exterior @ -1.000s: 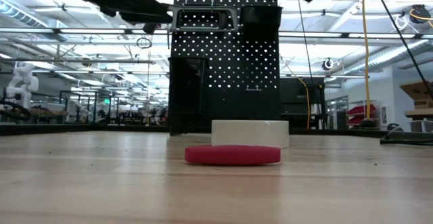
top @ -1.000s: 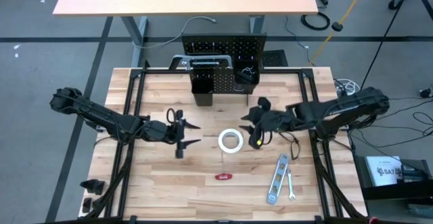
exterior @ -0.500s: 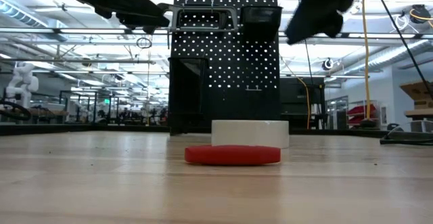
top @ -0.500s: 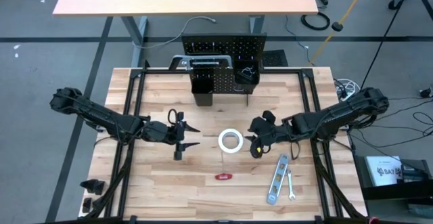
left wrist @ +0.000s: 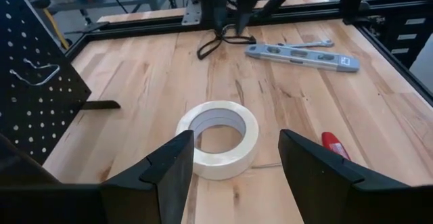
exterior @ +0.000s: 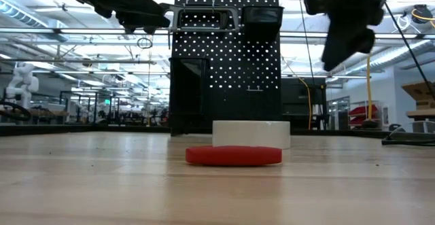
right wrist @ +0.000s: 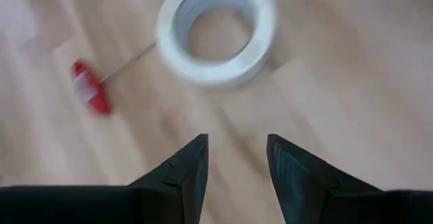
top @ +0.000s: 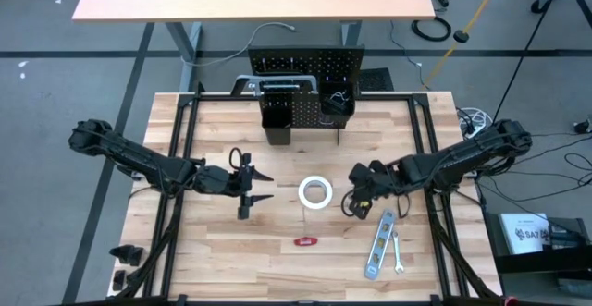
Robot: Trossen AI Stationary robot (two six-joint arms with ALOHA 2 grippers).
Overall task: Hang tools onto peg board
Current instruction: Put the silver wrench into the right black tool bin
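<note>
The white tape roll lies flat on the table's middle, between my two grippers. My left gripper hovers open to the roll's left, with its fingers pointing at the roll. On the roll's right, my right gripper hangs open above the table, tilted downward, with the roll ahead of it. A red-handled tool lies nearer the front edge. The silver level and a small wrench lie at the front right. At the far edge the black peg board stands upright.
One black bin is low on the peg board's left, another high on its right, and a grey tool hangs near the board's top. A black frame rail borders the table on both sides. Bare wood lies at the front left.
My right gripper has come down from above toward the table and drifted toward the near edge, rolling and tipping its fingers more steeply downward. It stays open. The tape roll and the other tools have kept their places.
</note>
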